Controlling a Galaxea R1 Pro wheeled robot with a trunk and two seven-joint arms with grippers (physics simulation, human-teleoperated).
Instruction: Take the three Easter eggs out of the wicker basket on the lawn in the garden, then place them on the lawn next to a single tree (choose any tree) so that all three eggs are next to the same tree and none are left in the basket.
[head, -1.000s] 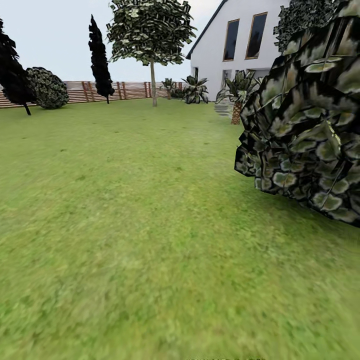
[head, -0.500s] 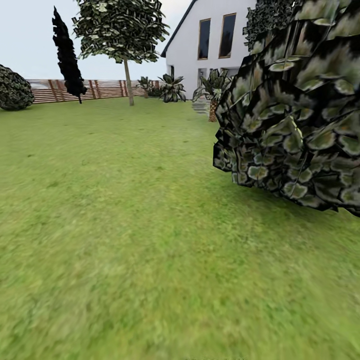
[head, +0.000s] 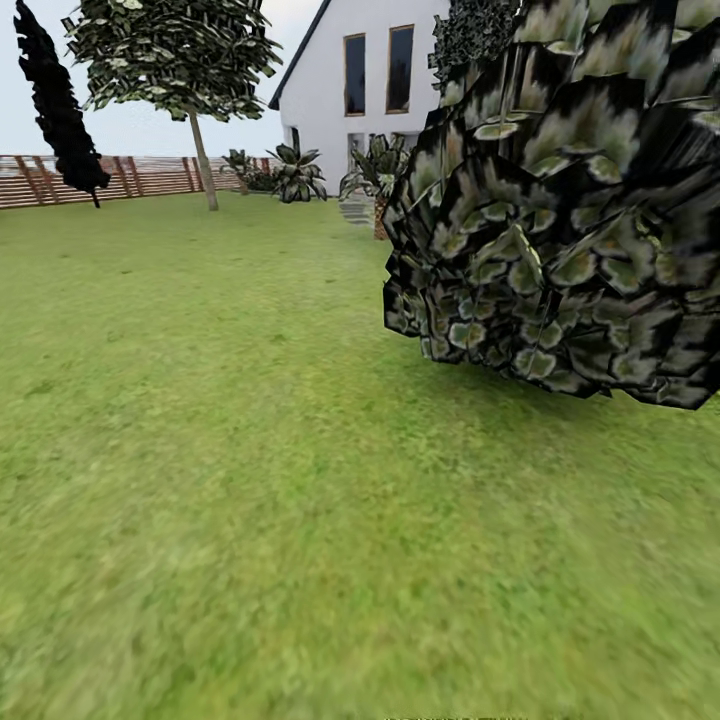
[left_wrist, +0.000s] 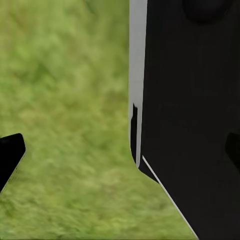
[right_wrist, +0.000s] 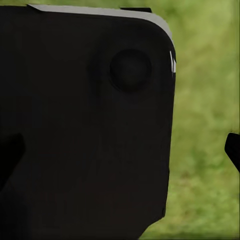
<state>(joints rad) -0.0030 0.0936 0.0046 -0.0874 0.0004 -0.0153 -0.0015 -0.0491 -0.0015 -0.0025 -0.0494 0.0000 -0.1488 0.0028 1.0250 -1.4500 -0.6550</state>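
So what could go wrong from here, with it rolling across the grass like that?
Mainly two things, as guesses. The big leafy bush sits close on the right of the head view, so the robot's right side could brush or bump it if it veers that way. Also, the bush blocks much of what lies beyond it, so the robot might have to search. Ahead, the lawn lies open toward the pale-trunked tree by the fence.

Mottled green grass (head: 220, 470) fills the foreground, running back to a brown slatted fence (head: 140, 178). A white gabled house (head: 370, 80) with two tall dark windows (head: 377, 70) stands beyond, palms (head: 297, 172) at its foot. A big leafy bush (head: 560, 200) crowds the right (very close), under a pale, overcast sky (head: 140, 125).
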